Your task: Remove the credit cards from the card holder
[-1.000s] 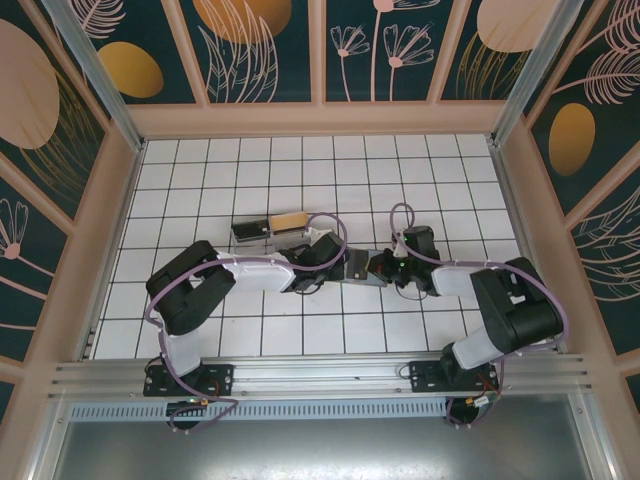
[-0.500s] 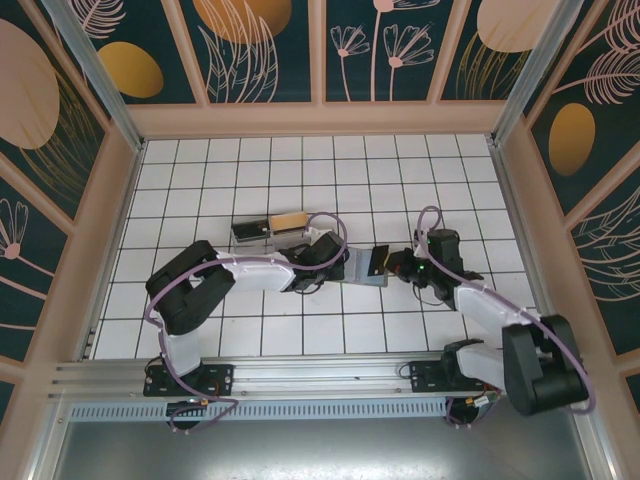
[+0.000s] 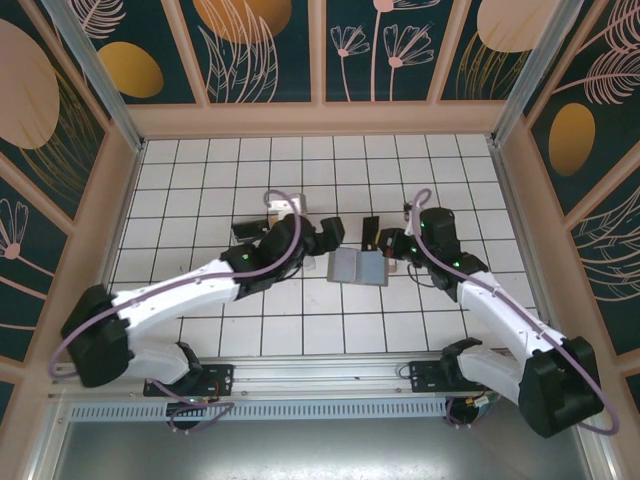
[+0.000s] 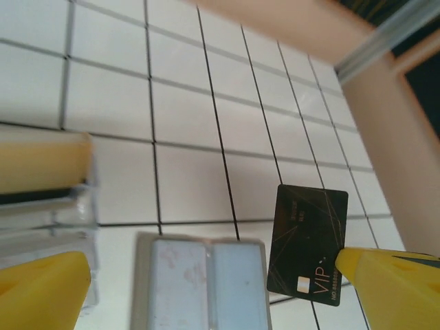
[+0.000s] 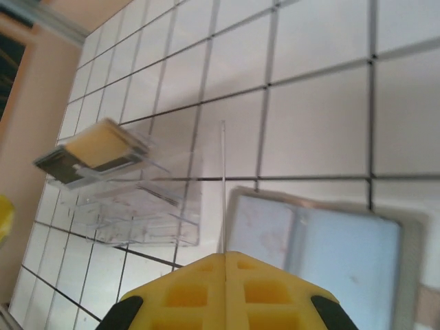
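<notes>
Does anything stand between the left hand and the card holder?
Nothing visible does: the grey card holder lies on the table below the open left hand, and the clear card rack lies off to the side of it.

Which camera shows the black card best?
The left wrist view: the black card faces it, VIP lettering readable. The right wrist view sees it edge-on, a thin line; top external shows a small dark sliver.

White tiled tabletop (image 3: 200, 180) within dark floral wall panels (image 3: 260, 50).

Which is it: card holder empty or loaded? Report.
Empty, by the look of it: the grey card holder lies open with no card seen in it.
</notes>
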Controlling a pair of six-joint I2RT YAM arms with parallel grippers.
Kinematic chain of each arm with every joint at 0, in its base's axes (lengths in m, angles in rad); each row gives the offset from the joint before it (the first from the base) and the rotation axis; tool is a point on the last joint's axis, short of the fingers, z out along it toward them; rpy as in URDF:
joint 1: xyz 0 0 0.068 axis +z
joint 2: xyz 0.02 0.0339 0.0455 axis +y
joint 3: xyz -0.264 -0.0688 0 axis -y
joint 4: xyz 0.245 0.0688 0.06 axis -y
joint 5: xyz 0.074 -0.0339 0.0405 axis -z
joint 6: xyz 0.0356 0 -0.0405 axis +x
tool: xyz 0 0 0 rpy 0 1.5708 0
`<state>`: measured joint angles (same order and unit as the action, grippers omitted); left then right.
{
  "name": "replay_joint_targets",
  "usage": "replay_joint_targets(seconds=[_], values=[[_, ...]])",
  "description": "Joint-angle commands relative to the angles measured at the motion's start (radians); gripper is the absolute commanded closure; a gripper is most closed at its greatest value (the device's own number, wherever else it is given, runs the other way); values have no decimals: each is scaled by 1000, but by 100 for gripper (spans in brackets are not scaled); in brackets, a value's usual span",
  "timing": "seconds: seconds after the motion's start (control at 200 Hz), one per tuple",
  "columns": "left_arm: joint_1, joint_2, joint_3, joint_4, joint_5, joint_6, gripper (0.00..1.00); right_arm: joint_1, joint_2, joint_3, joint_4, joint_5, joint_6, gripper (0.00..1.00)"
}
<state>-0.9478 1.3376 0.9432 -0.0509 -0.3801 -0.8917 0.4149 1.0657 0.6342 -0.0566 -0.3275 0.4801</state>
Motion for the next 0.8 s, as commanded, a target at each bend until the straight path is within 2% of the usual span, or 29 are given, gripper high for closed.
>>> replay_joint_targets(seconds=[0.0, 0.14, 0.305, 0.415, 0.58, 0.795], values=[[4, -93, -74, -121, -154, -15, 1, 90, 68, 111, 17, 78, -151, 100], [5, -258, -157, -171, -228, -22, 1, 208, 183, 237, 43, 131, -366, 100], [7, -438, -250, -234, -300, -55, 1, 277, 286, 334, 111, 104, -663, 100], [6, -551, -305, -264, -310, -51, 2, 306, 358, 422, 103, 60, -788, 100], [7, -693, -369, -304, -307, -32, 1, 356, 500, 628, -57, 19, -1007, 100], [6, -784, -403, -375, -314, -75, 1, 408, 675, 893, -274, 38, -1193, 100]])
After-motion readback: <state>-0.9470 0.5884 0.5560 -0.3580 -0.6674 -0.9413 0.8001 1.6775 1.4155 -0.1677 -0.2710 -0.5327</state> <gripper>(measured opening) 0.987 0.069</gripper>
